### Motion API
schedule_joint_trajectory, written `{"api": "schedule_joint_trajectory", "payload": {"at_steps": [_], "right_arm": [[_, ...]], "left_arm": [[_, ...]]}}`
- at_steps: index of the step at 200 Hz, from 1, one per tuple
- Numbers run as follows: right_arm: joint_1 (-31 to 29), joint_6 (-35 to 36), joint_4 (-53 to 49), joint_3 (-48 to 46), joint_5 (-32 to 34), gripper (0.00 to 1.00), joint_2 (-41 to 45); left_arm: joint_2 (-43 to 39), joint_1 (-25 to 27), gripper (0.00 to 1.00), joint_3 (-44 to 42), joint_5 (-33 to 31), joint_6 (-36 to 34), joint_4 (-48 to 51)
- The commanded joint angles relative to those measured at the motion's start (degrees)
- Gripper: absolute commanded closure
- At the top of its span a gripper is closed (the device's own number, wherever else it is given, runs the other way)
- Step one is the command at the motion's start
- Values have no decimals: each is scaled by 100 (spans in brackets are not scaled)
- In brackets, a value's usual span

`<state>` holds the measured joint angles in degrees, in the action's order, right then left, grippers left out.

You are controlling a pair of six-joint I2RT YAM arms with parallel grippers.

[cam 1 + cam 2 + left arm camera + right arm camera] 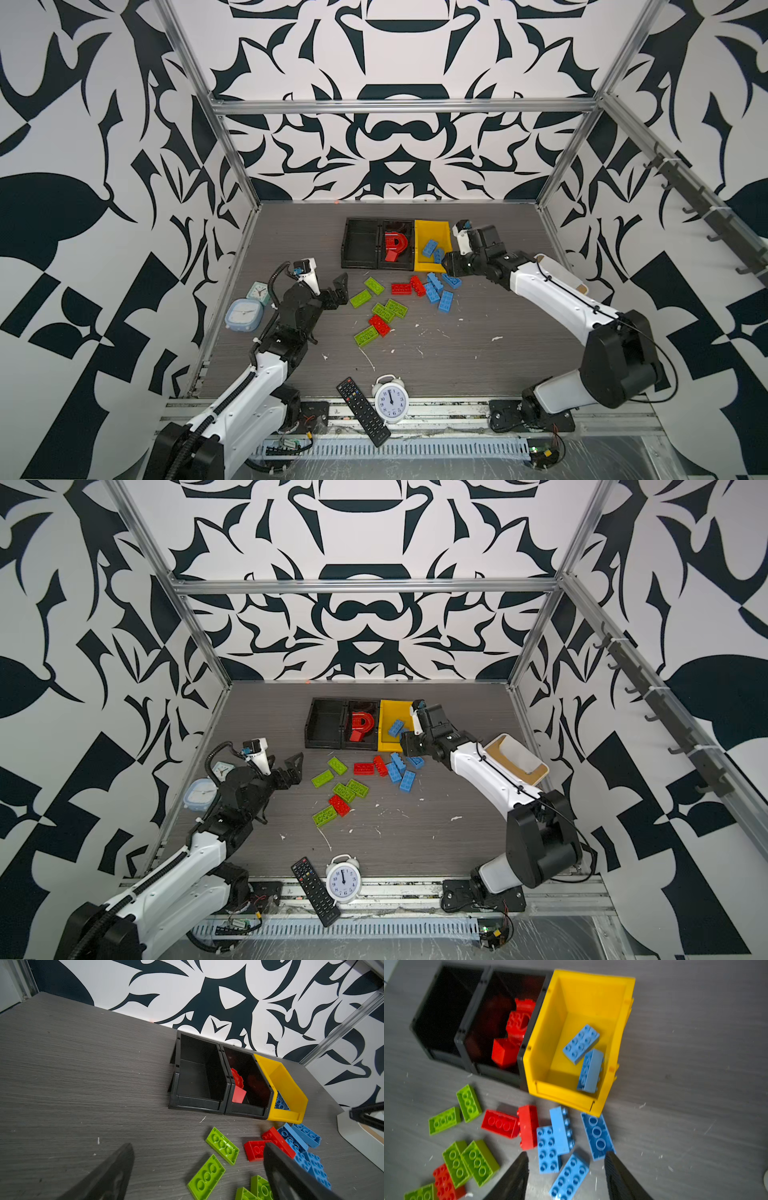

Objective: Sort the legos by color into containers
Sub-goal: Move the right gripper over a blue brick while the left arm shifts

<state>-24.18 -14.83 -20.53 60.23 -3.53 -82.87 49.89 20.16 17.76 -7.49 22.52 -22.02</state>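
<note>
Blue looks like the right arm's business. The right pincer (567, 1155) hangs with its fingers apart and nothing between them, just over the four blue bricks (548, 1149) huddled on the grey tabletop (478, 365). They sit right at the open front of the yellow bin (542, 1043), where two more blue ones (581, 1043) already lie. The nearest loose brick (570, 1176) lies studs up, directly below the gap between the fingers. Its long axis is askew to the line between them, so I'd guess the wrist needs a small turn before the fingers can close squarely on its long sides. The bin mouth is just beyond, a short carry for this arm. The left pincer (338, 289) is spread as wide as it goes and holds nothing, well apart from the blue cluster. It stands closer to the green bricks (360, 298), which lie scattered with three red bricks (401, 288) mid-table. Of the two joined black bins (360, 245), the one touching the yellow bin holds the red arch (395, 245).
</note>
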Motion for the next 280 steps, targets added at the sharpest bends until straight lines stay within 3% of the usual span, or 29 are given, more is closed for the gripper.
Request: {"api": "schedule_joint_trajectory", "payload": {"at_steps": [1, 79, 126, 167, 253, 280], "right_arm": [[-132, -362, -288, -352, 327, 39, 381], [-594, -973, -32, -1318, 381, 38, 488], [-728, -962, 126, -1307, 405, 38, 257], [-748, -832, 154, -1200, 512, 37, -30], [-825, -743, 361, -998, 468, 37, -605], [-828, -738, 388, -948, 431, 36, -810]], "left_arm": [[-41, -21, 0, 71, 67, 46, -107], [22, -22, 0, 115, 273, 10, -143], [73, -23, 0, 220, 459, 44, -20], [509, -12, 0, 331, 1325, 588, -375], [1047, 53, 0, 395, 2144, 122, -790], [862, 58, 0, 313, 2058, 43, -740]]}}
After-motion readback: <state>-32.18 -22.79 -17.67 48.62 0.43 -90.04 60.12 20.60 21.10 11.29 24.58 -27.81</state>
